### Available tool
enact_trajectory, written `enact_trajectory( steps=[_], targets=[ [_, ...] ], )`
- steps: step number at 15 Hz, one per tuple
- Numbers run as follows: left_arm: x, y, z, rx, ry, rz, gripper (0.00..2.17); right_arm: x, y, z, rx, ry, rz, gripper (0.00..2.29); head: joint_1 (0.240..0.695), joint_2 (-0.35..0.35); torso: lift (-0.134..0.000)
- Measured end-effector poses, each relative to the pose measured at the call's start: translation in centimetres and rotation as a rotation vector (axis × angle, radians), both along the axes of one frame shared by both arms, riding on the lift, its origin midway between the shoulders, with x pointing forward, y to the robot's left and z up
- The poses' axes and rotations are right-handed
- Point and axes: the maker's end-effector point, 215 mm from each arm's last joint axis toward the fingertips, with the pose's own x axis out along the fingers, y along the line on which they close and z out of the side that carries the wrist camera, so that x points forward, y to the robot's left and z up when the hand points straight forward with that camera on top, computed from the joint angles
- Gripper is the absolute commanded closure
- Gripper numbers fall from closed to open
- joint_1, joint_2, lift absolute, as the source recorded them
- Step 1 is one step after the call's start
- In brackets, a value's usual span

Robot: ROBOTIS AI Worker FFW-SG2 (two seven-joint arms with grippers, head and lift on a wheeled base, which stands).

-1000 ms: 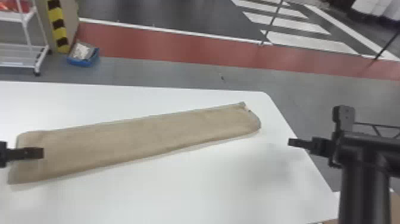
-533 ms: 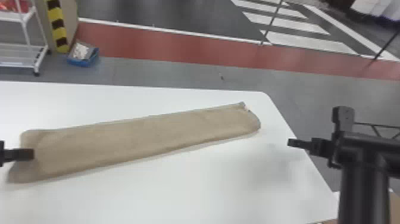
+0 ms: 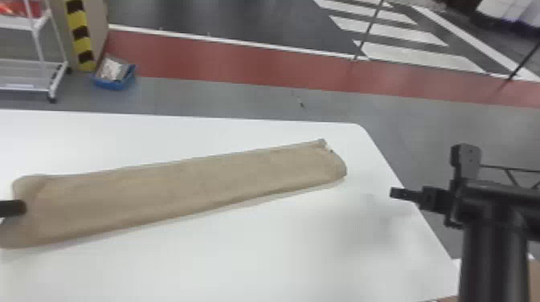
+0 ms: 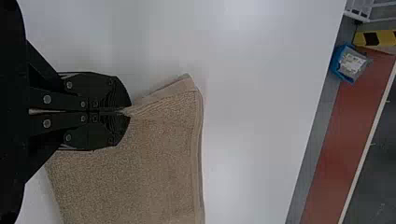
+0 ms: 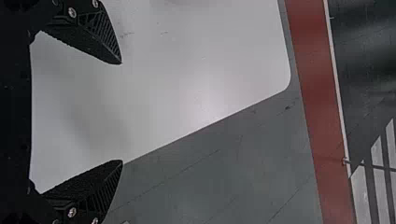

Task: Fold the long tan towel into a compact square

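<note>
Between its fingers, the left gripper [image 4: 128, 112] clamps the tan towel [image 4: 149, 158], likely for folding inward; the right gripper [image 5: 122, 112] is spread.

I see the robot's right arm [image 3: 496, 257], which comes in from the bottom edge of the head view. The right gripper [image 3: 395, 193] is pointing to the robot's left, its two black fingers standing wide apart. The left gripper [image 3: 20, 208] enters at the left edge, with its fingers [image 4: 114, 91] pressed together.
</note>
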Motion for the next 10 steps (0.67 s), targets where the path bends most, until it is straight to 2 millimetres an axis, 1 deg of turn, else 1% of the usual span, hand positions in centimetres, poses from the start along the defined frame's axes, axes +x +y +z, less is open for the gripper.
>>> enact_trajectory(
  steps=[1,3,5,7,8,9,10],
  targets=[
    [0.0,1.3,0.8,-0.004,-0.018,0.022,2.09,0.0,0.0,0.0,0.003,-0.002,-0.001,0.14,0.695,-0.282,-0.124],
    [0.2,4.7,2.4,0.013,-0.047,0.068,2.09,-0.1,-0.1,-0.1,0.007,-0.003,-0.004,0.14,0.695,-0.243,-0.124],
    [1.1,8.4,5.1,0.050,-0.087,0.105,2.09,-0.3,-0.1,-0.2,0.009,-0.001,-0.005,0.14,0.695,-0.210,-0.124],
    [2.3,11.3,7.6,0.091,-0.115,0.136,2.09,-0.6,-0.1,-0.5,0.010,0.006,-0.007,0.14,0.695,-0.165,-0.124],
    [3.1,12.6,9.1,0.103,-0.128,0.152,2.09,-0.8,-0.1,-0.6,0.012,0.011,-0.009,0.14,0.695,-0.153,-0.124],
    [3.6,13.2,10.3,0.108,-0.138,0.156,2.09,-1.0,-0.1,-0.7,0.012,0.013,-0.009,0.14,0.695,-0.144,-0.124],
    [4.1,13.3,11.4,0.111,-0.154,0.150,2.09,-1.2,-0.1,-0.7,0.015,0.014,-0.009,0.14,0.695,-0.139,-0.124]
  ],
)
